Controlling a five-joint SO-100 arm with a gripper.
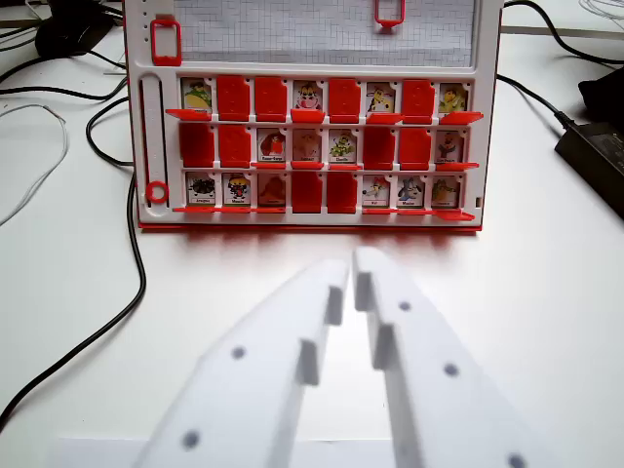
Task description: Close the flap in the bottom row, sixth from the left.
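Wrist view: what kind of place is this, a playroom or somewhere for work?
Probably a work desk or hobby lab. A red flap-board guessing game stands on a white table, with black cables and a power adapter lying about.

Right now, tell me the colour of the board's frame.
White frame with a thin red outer edge, seen in the wrist view.

Glossy red plastic board (312, 222)

white table (68, 292); black cables (117, 302); even light
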